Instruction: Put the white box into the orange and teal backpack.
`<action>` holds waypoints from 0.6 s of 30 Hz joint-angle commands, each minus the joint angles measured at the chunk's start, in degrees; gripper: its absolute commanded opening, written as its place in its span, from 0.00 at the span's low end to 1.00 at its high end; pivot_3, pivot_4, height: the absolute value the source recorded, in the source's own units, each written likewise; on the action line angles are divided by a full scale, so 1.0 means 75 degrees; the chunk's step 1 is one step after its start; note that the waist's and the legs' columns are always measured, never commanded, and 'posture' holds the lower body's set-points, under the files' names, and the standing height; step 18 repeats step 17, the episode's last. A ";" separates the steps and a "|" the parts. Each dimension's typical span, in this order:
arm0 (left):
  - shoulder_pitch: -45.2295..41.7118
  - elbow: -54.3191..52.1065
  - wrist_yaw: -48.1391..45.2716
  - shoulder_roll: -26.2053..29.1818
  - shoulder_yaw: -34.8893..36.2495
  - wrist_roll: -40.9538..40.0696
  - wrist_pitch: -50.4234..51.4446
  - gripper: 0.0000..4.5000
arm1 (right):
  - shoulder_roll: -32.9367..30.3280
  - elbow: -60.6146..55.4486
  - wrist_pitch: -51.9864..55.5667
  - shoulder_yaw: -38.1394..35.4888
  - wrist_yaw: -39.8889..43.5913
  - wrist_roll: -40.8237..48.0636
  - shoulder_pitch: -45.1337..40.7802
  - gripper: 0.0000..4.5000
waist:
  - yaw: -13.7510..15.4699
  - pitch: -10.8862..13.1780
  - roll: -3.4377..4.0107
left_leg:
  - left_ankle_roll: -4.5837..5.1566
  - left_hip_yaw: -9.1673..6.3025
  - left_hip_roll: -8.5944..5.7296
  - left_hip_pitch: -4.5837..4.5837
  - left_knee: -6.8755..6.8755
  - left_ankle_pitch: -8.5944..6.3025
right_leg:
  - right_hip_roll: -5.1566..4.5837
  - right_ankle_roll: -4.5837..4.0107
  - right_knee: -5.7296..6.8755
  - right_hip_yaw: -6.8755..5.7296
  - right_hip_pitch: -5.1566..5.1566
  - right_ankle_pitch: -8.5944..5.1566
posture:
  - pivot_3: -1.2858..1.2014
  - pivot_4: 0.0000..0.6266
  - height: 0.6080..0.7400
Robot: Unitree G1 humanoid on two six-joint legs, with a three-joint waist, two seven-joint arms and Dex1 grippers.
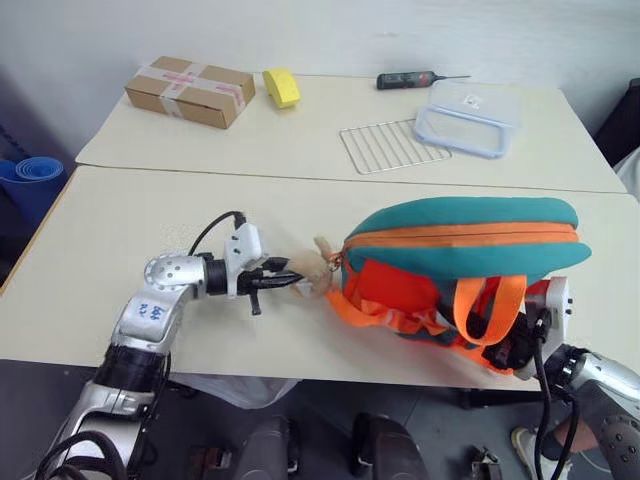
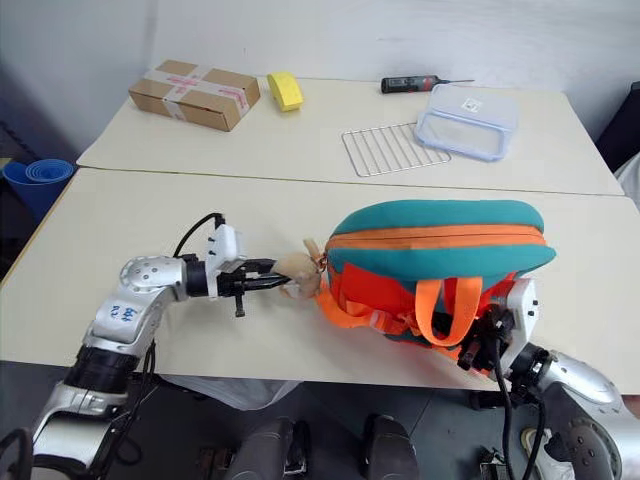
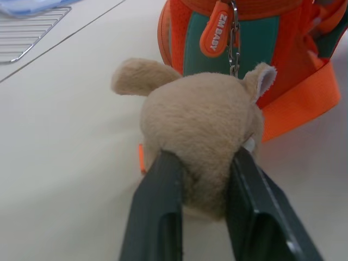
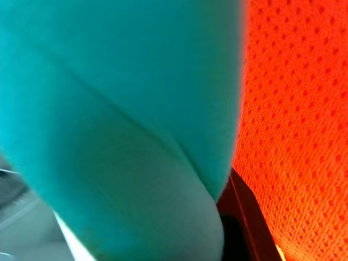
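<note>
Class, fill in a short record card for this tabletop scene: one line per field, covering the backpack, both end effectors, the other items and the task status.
Backpack: the orange and teal backpack lies on the near table, zip closed.
Left end effector: left end effector clamped on the plush bear attached to the backpack.
Right end effector: right end effector pressed against the backpack's near side; fingers hidden.
Far table: cardboard box, yellow sponge, wire rack, clear container, screwdriver.
Task status: white box not visible; possibly already inside.
</note>
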 commanded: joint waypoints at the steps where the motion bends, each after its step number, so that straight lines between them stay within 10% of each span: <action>1: 0.0550 -0.0616 -0.0362 0.0606 0.0649 -0.0475 0.0315 0.50 | -0.0556 -0.0130 -0.0890 -0.0661 0.0972 -0.0724 0.0644 0.37 | 0.0025 -0.0001 -0.0001 | 0.0001 -0.0003 0.0002 0.0002 -0.0002 -0.0002 | 0.0001 0.0000 -0.0001 -0.0002 0.0002 0.0000 | 0.52 0.24 1.00; 9: 0.2857 -0.0768 -0.0886 0.1822 0.1954 -0.0435 -0.0584 1.00 | -0.0984 0.3294 -0.4735 -0.2700 0.2911 -0.2166 0.1063 0.99 | 0.0025 0.0002 0.0005 | -0.0007 0.0016 0.0005 0.0033 -0.0007 -0.0053 | -0.0004 -0.0004 -0.0051 0.0008 0.0021 -0.0003 | 0.52 0.24 1.00; 18: 0.3429 -0.0816 -0.0497 0.1644 0.2406 -0.0326 -0.1344 1.00 | -0.1483 0.5144 -0.5444 -0.2306 0.3212 -0.2491 0.0113 0.99 | -0.0020 0.0005 0.0027 | -0.0042 0.0027 0.0010 0.0073 -0.0021 -0.0072 | -0.0024 -0.0019 -0.0038 0.0025 0.0029 -0.0011 | 0.52 0.24 1.00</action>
